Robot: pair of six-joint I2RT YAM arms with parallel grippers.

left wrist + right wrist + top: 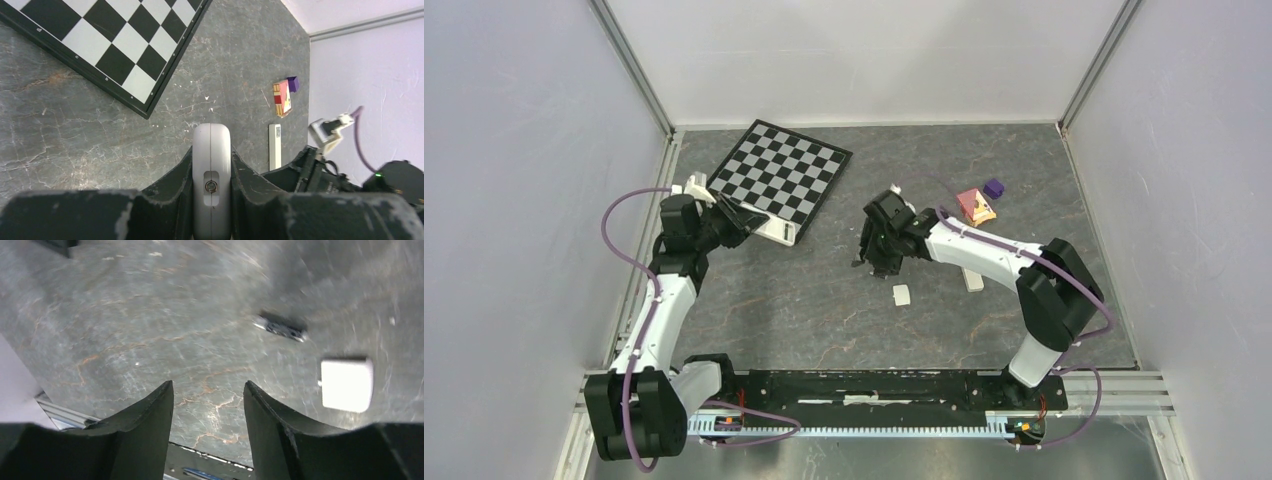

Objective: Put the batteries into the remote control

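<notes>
Black rail (pixel 874 385) fronts marbled table (pixel 804 310) between pale walls (pixel 514 150).

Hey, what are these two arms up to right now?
The left gripper is clamped on the pale remote control, holding it near the chessboard. The right gripper hangs open and empty over the table. One dark battery lies loose beyond its fingers, near a small white piece. That battery is not yet picked up, so loading remains to be done.

You had a chessboard (pixel 781 182) lying askew at the back left of the grey table (pixel 824 320), and a purple cube (pixel 993 188) just beside a red-and-yellow block (pixel 976 206) at back right.
</notes>
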